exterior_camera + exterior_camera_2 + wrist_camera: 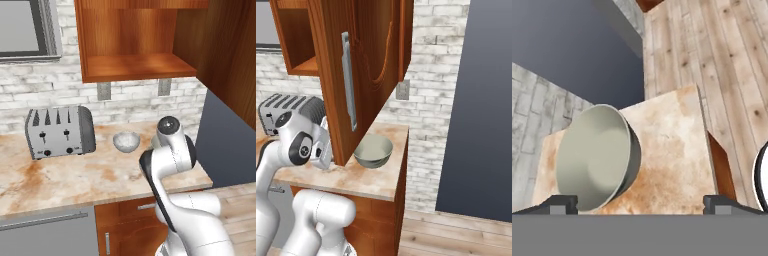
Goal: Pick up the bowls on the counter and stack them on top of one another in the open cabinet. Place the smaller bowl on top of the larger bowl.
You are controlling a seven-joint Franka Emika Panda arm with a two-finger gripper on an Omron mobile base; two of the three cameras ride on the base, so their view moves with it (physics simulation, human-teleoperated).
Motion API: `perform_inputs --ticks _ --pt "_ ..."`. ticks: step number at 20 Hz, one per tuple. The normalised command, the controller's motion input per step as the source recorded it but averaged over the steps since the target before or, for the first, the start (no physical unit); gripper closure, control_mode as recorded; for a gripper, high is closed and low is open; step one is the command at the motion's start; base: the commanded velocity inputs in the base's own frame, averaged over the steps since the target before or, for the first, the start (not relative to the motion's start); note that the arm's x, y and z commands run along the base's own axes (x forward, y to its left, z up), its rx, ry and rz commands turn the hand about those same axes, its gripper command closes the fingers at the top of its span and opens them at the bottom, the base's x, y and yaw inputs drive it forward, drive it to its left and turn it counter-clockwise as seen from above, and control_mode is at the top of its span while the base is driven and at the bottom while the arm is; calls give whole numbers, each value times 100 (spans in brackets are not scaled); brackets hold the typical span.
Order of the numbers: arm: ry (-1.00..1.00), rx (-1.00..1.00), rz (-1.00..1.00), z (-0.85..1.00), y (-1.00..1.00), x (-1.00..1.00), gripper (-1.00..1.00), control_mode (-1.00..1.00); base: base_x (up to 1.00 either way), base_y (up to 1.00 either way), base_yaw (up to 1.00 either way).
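Larger bowl (597, 157) sits on the counter (672, 150) just ahead of the claw (639, 202), off toward one fingertip, untouched. Claw's spread wide, holding nothing. I'd center it over the near rim first, then drop straight down so one finger goes inside before squeezing.
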Motion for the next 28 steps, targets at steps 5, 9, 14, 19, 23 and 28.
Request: perform_inputs --ticks 5,9,14,19,23,28 --pt "-7 2 -7 -19 3 17 -100 -100 0 0 0" --pt "-4 0 -7 -12 3 19 -100 -100 0 0 0" --pt "-3 2 -5 -12 0 16 -100 -100 0 0 0" --pt "0 1 -4 -11 0 19 -100 -100 0 0 0" --pt "0 1 -3 -13 0 24 -100 -100 0 0 0" --pt "0 1 -2 -12 0 24 -100 -100 0 0 0"
